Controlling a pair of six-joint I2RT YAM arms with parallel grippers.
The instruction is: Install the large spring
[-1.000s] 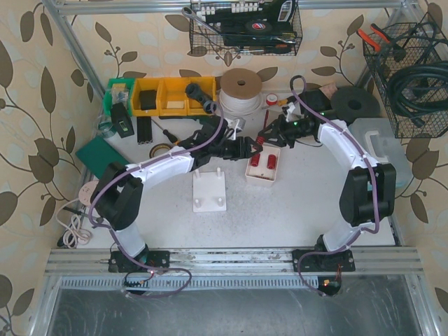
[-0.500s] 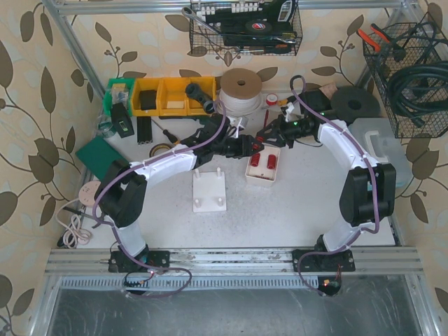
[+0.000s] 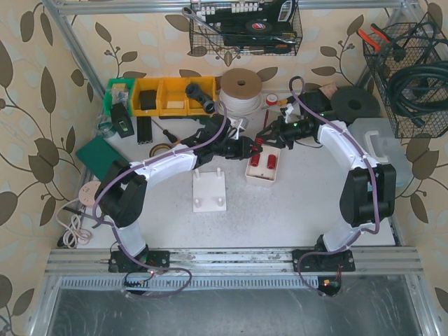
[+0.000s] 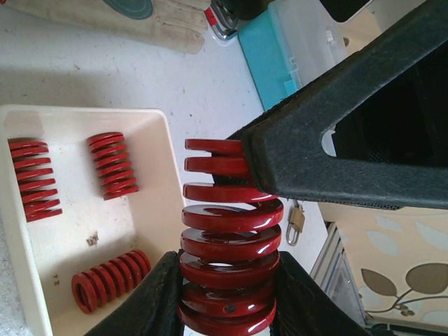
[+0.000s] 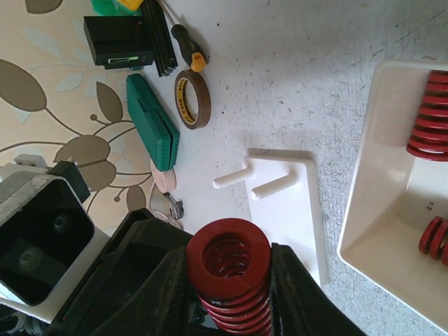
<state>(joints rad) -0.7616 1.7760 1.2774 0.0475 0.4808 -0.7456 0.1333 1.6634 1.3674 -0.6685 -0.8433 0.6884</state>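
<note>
The large red spring [image 4: 227, 238] hangs in the air between both grippers, above the table near the cream tray's far left corner. My left gripper [image 4: 225, 302] is shut on its lower coils. My right gripper [image 5: 229, 297] is shut on its other end, and one of its black fingers [image 4: 336, 147] presses the upper coils. In the top view the spring [image 3: 256, 143] sits between the left gripper [image 3: 245, 148] and the right gripper [image 3: 267, 138]. The white base [image 3: 210, 187] with four pegs lies flat on the table, nearer than the grippers; it also shows in the right wrist view [image 5: 290, 210].
A cream tray [image 3: 253, 176] with smaller red springs [image 3: 261, 161] sits right of the base. Yellow bins [image 3: 164, 96], a cord spool [image 3: 240, 94], tape roll [image 5: 192, 98], screwdriver [image 5: 183, 35] and a green case [image 5: 152, 122] line the back left. A clear box [image 3: 378, 147] stands at right.
My left gripper has moved slightly right and closed in on the spring that the right gripper holds. The right arm has barely moved.
</note>
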